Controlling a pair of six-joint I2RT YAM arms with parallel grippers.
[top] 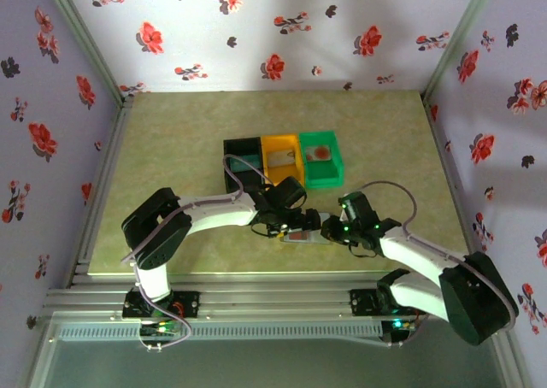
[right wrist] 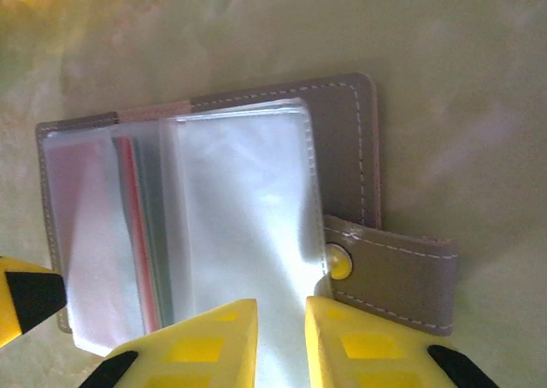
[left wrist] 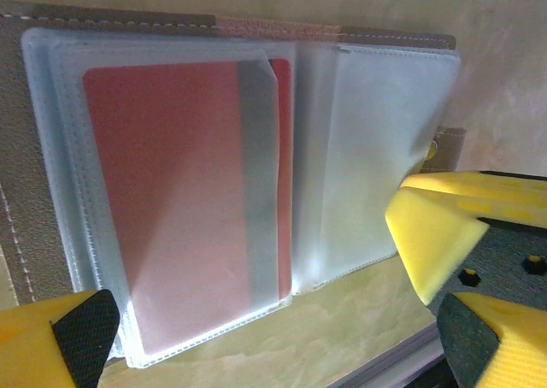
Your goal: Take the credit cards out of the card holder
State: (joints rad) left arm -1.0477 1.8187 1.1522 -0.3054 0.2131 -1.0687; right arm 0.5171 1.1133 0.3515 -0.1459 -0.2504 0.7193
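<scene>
clear sleeve (left wrist: 64,149) covers the red card (left wrist: 162,174); bins (top: 281,138) stand behind card holder (top: 301,237).

White arms (top: 214,210), black joints (top: 287,193), grey cables (top: 232,160), yellow gripper fingers (right wrist: 205,341)

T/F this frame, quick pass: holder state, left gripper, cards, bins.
1. The card holder lies open on the table. True.
2. The left gripper is clamped shut on a card. False: its jaws stand wide open over the holder and hold nothing.
3. A red card sits inside a clear sleeve of the holder. True.
4. The green bin is empty. False: a pale card with a red-orange blot lies in it.
5. The orange bin stands between the black bin and the green one. True.
</scene>
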